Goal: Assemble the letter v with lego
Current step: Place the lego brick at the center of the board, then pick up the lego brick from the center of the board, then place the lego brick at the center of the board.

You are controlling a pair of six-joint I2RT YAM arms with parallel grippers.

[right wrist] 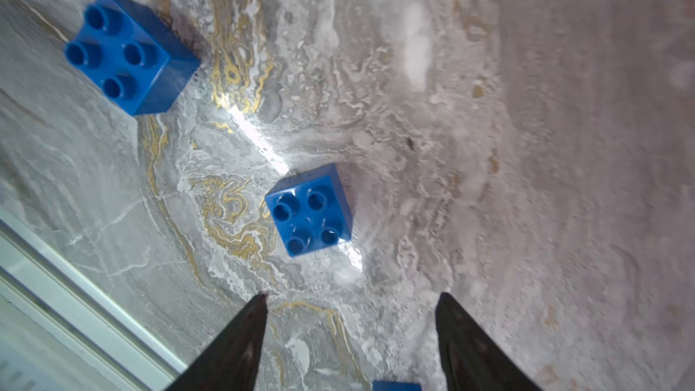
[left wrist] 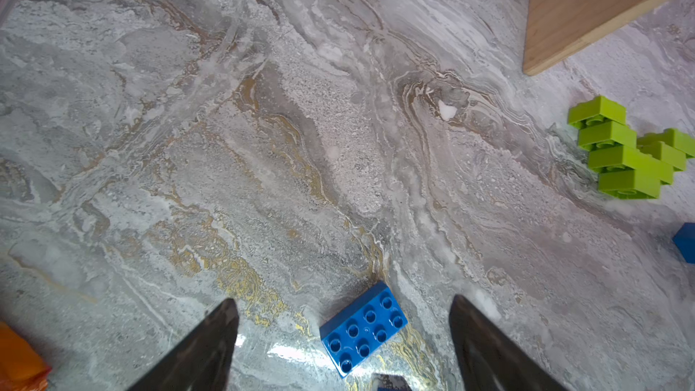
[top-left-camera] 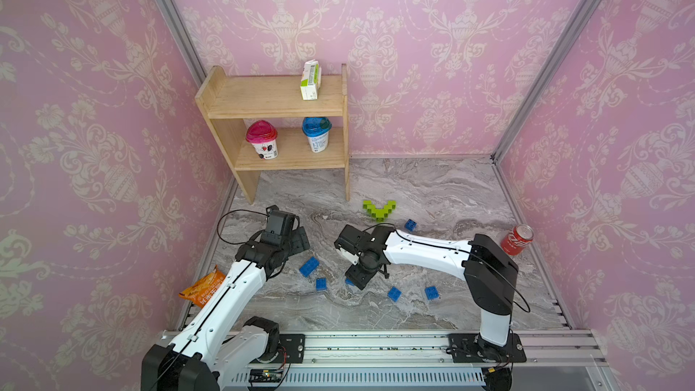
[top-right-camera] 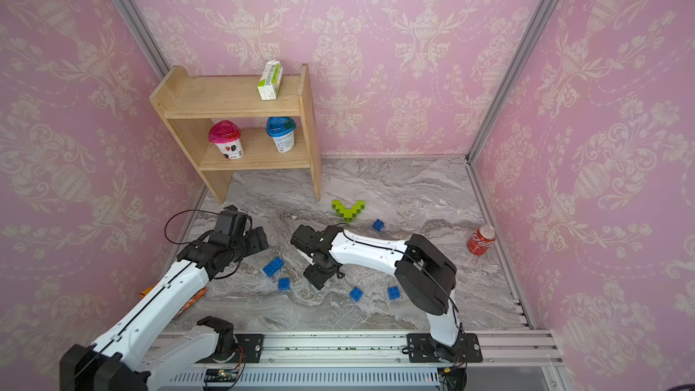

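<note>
Top views, both: green V lying near shelf; blue bricks lying scattered nearer, right arm partly covering one; can standing apart. Left wrist: left gripper gaping, gripping nothing; long blue brick lying below. Right wrist: right gripper gaping, empty; square blue brick lying just ahead.
</note>
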